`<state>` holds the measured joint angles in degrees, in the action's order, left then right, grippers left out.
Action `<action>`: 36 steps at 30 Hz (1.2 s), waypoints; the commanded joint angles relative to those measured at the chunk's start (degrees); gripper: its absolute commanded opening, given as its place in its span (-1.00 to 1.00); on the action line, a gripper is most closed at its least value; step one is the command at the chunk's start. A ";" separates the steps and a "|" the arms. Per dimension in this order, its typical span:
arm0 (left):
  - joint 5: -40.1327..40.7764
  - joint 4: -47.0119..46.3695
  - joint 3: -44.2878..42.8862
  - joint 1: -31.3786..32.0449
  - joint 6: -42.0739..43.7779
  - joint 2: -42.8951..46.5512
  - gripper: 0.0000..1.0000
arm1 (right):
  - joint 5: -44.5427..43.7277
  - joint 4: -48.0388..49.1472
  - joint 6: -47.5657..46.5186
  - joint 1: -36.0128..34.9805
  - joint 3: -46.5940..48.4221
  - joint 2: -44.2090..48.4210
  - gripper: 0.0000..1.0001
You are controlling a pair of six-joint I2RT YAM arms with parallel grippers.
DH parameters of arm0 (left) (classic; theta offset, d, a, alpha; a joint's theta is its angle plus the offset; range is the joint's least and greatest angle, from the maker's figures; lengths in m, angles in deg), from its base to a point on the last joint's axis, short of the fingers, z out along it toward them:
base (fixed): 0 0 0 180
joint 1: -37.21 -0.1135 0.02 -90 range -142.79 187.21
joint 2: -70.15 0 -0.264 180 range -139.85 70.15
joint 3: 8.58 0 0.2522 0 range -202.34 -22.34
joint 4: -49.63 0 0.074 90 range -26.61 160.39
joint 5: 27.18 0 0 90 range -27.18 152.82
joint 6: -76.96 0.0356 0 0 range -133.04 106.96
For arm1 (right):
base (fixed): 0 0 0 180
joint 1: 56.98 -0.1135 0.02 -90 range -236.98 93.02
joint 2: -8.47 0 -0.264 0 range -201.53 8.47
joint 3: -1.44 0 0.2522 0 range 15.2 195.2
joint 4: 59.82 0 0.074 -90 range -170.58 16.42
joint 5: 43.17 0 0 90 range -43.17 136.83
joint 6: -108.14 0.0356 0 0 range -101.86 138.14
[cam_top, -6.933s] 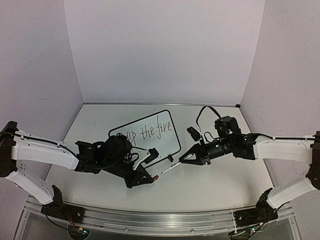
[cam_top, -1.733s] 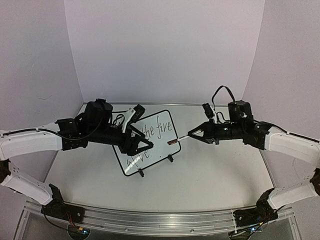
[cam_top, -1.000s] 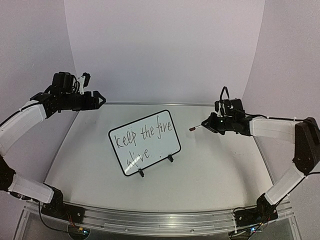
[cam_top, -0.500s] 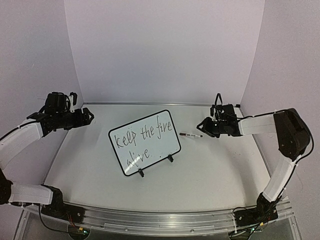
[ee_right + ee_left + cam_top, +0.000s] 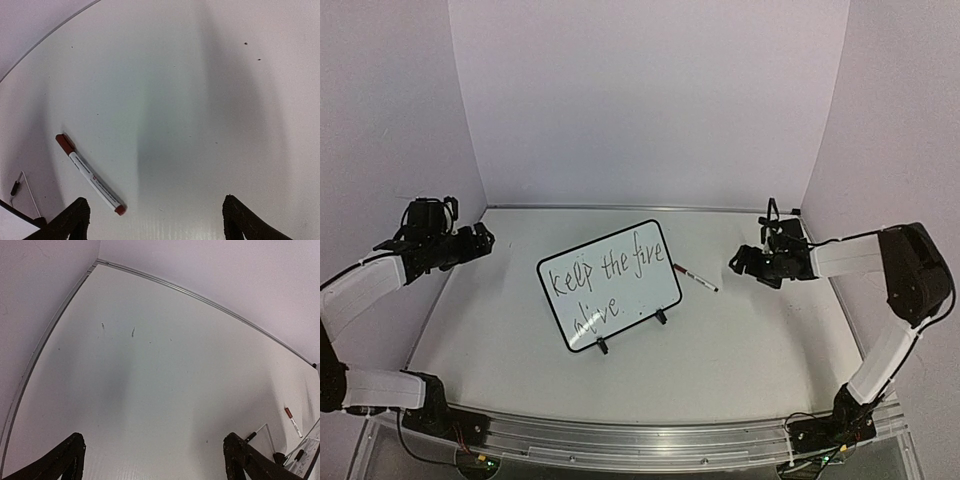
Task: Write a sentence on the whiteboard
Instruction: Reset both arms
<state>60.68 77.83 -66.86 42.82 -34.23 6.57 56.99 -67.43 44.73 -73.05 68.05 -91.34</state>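
Marker [image 5: 695,279] now lies released beside whiteboard [image 5: 610,285], right claw [image 5: 736,263] spread nearby.

White shells, black joints and thin black cables clothe the left arm [image 5: 360,285] and right arm [image 5: 845,255]

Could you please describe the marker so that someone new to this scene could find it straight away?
Start at the whiteboard standing in the middle of the table. Just off its right edge, between it and the right hand, lies the marker. It is a thin white pen with red ends, the only thing lying flat.
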 commanded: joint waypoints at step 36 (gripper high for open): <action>20.66 -43.86 26.33 -5.44 8.19 4.50 0.99 | -25.14 31.39 -22.73 8.98 -44.39 49.43 0.97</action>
<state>80.11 38.12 -41.31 37.53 -26.47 10.80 33.02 -38.91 22.63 -63.92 23.78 -42.61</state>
